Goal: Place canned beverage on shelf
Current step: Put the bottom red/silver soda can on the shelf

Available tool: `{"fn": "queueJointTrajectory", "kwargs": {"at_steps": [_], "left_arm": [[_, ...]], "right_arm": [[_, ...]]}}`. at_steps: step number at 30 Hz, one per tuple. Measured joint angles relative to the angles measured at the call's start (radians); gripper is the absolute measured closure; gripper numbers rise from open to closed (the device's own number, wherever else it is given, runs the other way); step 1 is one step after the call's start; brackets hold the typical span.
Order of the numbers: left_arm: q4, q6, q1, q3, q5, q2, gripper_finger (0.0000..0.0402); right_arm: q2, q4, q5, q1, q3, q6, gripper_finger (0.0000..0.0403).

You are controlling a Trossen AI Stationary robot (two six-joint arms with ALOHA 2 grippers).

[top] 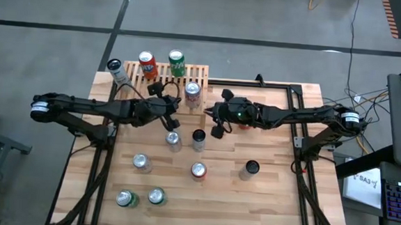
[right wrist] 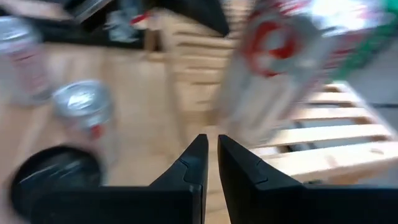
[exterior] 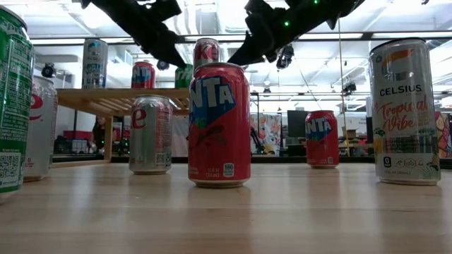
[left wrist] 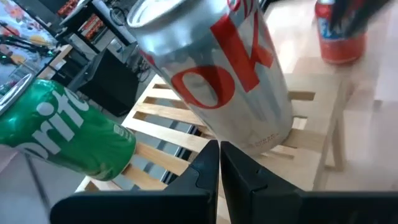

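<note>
The light-wood slatted shelf (top: 162, 74) stands at the table's far edge. An orange can (top: 146, 64) and a green Sprite can (top: 177, 62) stand on it, and a white can (top: 114, 67) stands at its left end. A silver Diet Coke can (top: 192, 92) stands upright on the slats (left wrist: 161, 124) at the shelf's near right corner. My left gripper (left wrist: 219, 152) is shut just left of this can. My right gripper (right wrist: 210, 146) is shut just right of it. In the low view a narrow gap shows between the can (exterior: 206, 51) and each gripper. My left gripper's shut fingertips (left wrist: 211, 149) point at the foot of the Diet Coke can (left wrist: 261, 140) from the table's left, slanting slightly down. Whether they touch it I cannot tell. The can stands on its base on the slats.
Several loose cans stand on the table nearer the front: a silver one (top: 173, 140), a dark one (top: 198, 137), a red Fanta (exterior: 219, 123), a Celsius can (exterior: 409, 109), a black one (top: 250, 168) and a green one (top: 127, 199). A red can (left wrist: 339, 37) stands right of the shelf.
</note>
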Motion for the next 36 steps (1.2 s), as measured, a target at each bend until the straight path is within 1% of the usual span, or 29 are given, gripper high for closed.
{"fn": "queueJointTrajectory", "kwargs": {"at_steps": [3,5,13,19,23,28,33,36], "left_arm": [[-0.003,-0.006,-0.010,0.000,0.008,-0.016,0.0401],[-0.003,-0.006,-0.019,0.000,0.009,-0.027,0.0401],[-0.006,-0.007,-0.079,0.000,0.011,-0.092,0.0401],[-0.016,-0.008,-0.122,-0.003,0.016,-0.168,0.0401],[-0.003,-0.033,-0.132,-0.065,0.066,-0.216,0.0401],[0.077,-0.104,-0.142,-0.178,0.068,-0.296,0.0401],[0.207,-0.094,-0.143,-0.267,0.082,-0.358,0.0401],[0.253,-0.079,-0.143,-0.297,0.088,-0.380,0.0401]], "right_arm": [[0.003,0.012,-0.118,0.000,0.000,-0.034,0.0376],[0.012,0.084,-0.145,0.000,0.000,-0.044,0.0376],[0.054,0.253,-0.143,-0.007,0.000,-0.097,0.0376],[0.095,0.399,-0.142,-0.009,0.001,-0.077,0.0376],[0.117,0.450,-0.142,-0.013,0.002,-0.056,0.0376],[0.131,0.443,-0.110,-0.020,0.001,-0.026,0.0376],[0.146,0.444,-0.104,-0.026,0.000,-0.025,0.0376],[0.153,0.452,-0.104,-0.025,0.000,-0.017,0.0376]]}}
